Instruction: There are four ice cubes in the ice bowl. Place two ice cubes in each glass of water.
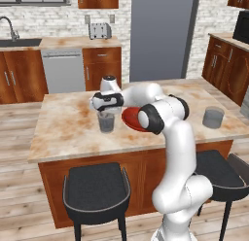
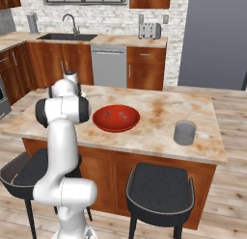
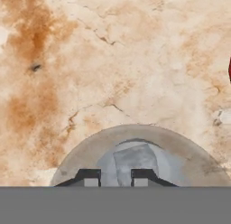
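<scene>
Pincer [image 3: 115,177] open and empty, poised straight above left glass [image 1: 106,121] on counter [image 1: 63,123]. Cube hangs directly over glass mouth; release should drop it in. Ice bowl [image 2: 116,118] just right of glass; second glass [image 2: 184,132] far right.

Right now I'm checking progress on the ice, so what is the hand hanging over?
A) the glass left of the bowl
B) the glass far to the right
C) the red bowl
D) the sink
A: the hand hangs right above the glass left of the red bowl.
</scene>
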You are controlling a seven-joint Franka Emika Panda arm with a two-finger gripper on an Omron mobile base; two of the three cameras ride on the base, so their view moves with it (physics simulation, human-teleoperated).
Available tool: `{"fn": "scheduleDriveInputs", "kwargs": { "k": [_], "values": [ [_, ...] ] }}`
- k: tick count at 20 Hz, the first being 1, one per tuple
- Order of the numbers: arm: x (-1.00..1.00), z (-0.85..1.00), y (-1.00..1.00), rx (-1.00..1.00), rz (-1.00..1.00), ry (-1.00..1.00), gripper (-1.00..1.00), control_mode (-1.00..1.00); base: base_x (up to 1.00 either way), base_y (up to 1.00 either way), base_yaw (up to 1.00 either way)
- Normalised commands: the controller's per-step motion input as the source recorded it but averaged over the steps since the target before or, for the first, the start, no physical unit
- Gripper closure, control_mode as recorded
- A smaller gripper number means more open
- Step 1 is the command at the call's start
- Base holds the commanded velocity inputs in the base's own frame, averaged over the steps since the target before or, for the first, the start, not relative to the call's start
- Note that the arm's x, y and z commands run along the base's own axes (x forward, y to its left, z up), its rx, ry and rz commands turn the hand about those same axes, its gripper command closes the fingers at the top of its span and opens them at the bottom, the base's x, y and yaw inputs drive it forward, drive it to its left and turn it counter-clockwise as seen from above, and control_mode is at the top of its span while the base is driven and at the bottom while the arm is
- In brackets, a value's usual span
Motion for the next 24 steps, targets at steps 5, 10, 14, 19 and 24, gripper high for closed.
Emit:
{"fn": "scheduleDriveInputs", "kwargs": {
  "k": [5,10,14,19,24],
  "values": [
    [-0.04,0.03,0.00,0.00,0.00,0.00,1.00,-1.00,0.00,0.00,0.00],
    [0.00,0.54,-0.32,0.00,0.00,0.03,-1.00,-1.00,0.00,0.00,0.00],
    [-0.21,0.54,-0.67,-0.02,-0.01,0.02,-1.00,-1.00,0.00,0.00,0.00],
    [-0.14,0.27,-0.89,-0.03,-0.07,0.15,-1.00,-1.00,0.00,0.00,0.00],
    [-0.04,-0.08,-0.64,-0.07,-0.21,0.10,-1.00,-1.00,0.00,0.00,0.00]
  ]
}}
